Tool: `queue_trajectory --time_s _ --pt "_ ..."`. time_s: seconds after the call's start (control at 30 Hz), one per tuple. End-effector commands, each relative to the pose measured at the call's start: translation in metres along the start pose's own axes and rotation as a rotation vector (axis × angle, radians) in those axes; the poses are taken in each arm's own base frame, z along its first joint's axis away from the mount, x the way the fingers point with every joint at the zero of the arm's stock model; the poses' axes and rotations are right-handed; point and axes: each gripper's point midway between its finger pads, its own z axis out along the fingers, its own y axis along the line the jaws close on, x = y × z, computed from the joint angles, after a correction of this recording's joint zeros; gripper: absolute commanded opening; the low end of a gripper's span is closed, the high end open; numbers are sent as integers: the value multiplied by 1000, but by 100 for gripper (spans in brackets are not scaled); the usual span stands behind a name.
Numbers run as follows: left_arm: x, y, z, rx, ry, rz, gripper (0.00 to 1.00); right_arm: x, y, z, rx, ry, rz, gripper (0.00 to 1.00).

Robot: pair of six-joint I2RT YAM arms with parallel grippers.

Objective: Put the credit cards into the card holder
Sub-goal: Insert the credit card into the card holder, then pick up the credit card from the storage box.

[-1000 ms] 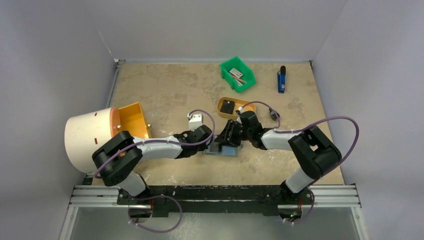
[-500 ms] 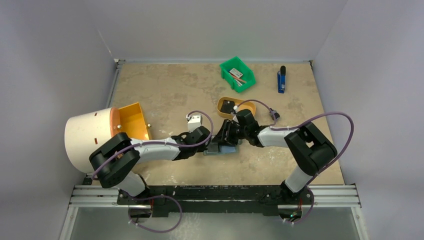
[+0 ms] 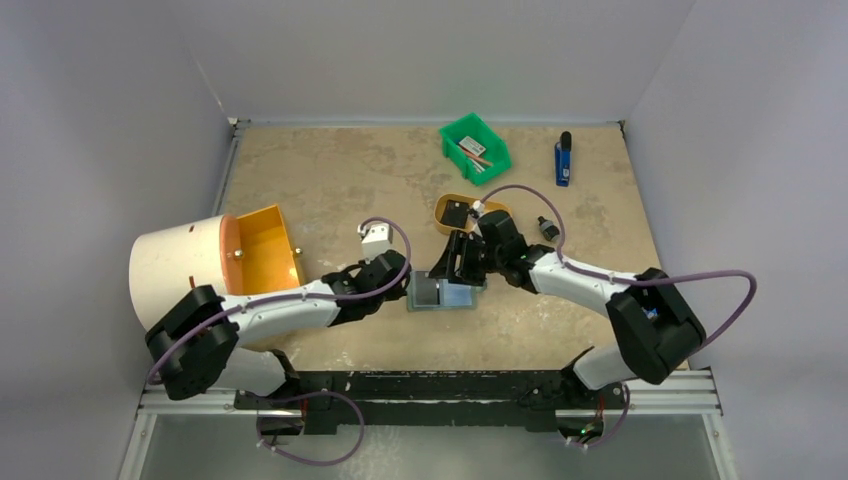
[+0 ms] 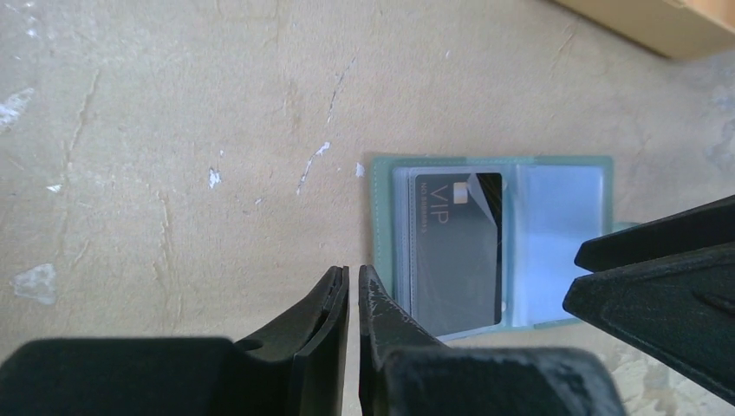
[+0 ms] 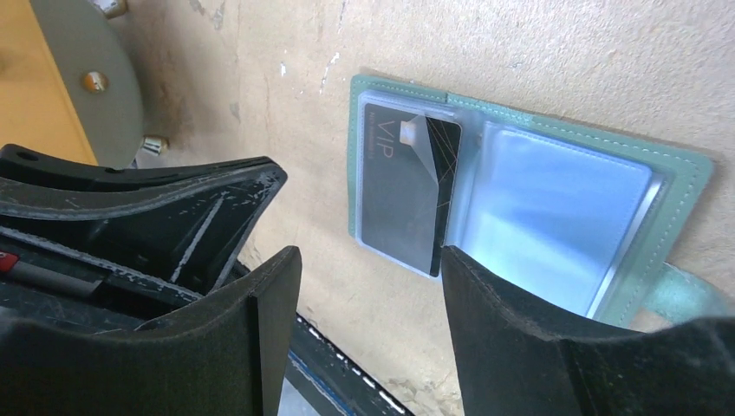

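Note:
The card holder (image 3: 441, 293) lies open on the table, grey-green with pale blue pockets (image 4: 559, 234). A black credit card marked VIP (image 4: 457, 251) sits in its left pocket (image 5: 407, 191); the clear pocket film curls at the card's top corner. Another black credit card (image 3: 457, 213) lies in the tan oval tray (image 3: 484, 205). My left gripper (image 4: 354, 279) is just left of the holder, shut to a hairline slit with nothing in it. My right gripper (image 5: 368, 273) hovers over the holder's back edge, open and empty; one finger (image 5: 485, 286) overlaps the right pocket.
A green bin (image 3: 475, 147) and a blue object (image 3: 563, 160) stand at the back. A small black knob (image 3: 545, 227) lies right of the tray. A big white and orange tub (image 3: 215, 268) lies on its side at the left.
My left gripper has moved up a little. My right gripper has opened wider and moved back a little, so the holder with the card now shows.

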Motion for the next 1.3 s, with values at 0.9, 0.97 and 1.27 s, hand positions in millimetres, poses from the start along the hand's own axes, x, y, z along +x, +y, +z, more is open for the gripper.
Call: queue_trajectory --time_s 0.9,0.97,1.27 --pt "-75 -40 -55 258 -235 -129 4 -200 -39 -28 207 -434 3 64" --pt "-76 -37 -55 247 -241 -136 3 -202 -44 -16 214 -410 30 62" --pt "-71 -30 -48 198 -230 -112 6 -198 -58 23 208 -315 91 66"
